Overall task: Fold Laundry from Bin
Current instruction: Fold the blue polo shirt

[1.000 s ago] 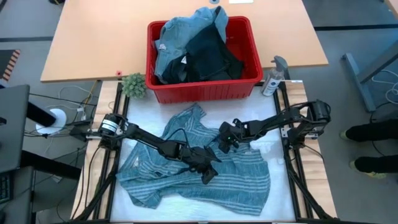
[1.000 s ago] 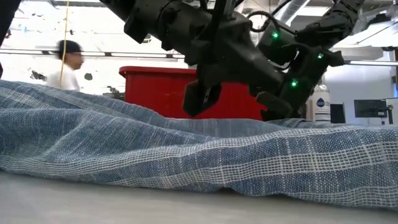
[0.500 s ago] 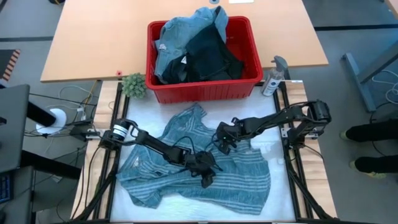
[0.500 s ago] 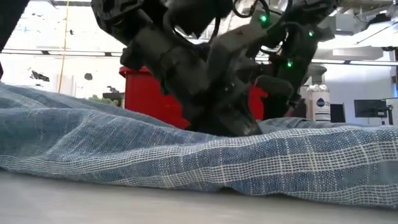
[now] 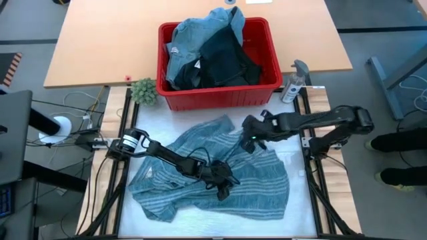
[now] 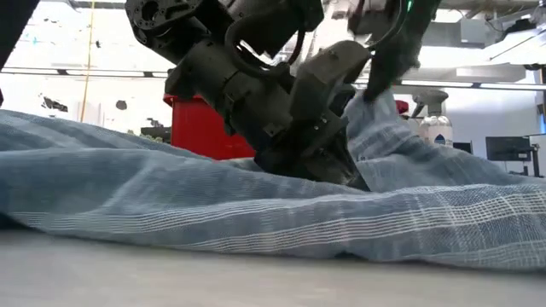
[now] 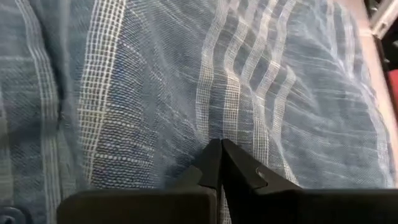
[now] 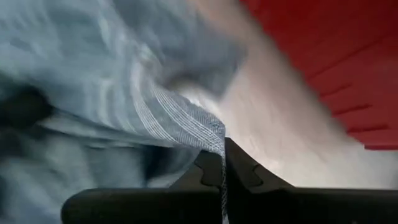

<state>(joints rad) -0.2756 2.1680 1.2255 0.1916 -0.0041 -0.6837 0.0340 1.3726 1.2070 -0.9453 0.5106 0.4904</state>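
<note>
Grey floor (image 5: 373, 27) all round, a tan wooden table (image 5: 100, 47) up top, and bright white walls (image 6: 51, 77) beyond.

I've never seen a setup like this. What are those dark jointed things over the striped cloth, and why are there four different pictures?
Those are two robot arms, each ending in a two-finger tool. One picture looks straight down on the table, one looks level across it, and two come from cameras on the arms' wrists. A blue-grey striped shirt lies spread on the white table. The left tool is shut and pressed down on the shirt's middle. The right tool is shut on a fold of the shirt, lifting it; the right wrist picture shows the cloth pinched between its fingers. Behind stands a red bin with more laundry waiting.
</note>
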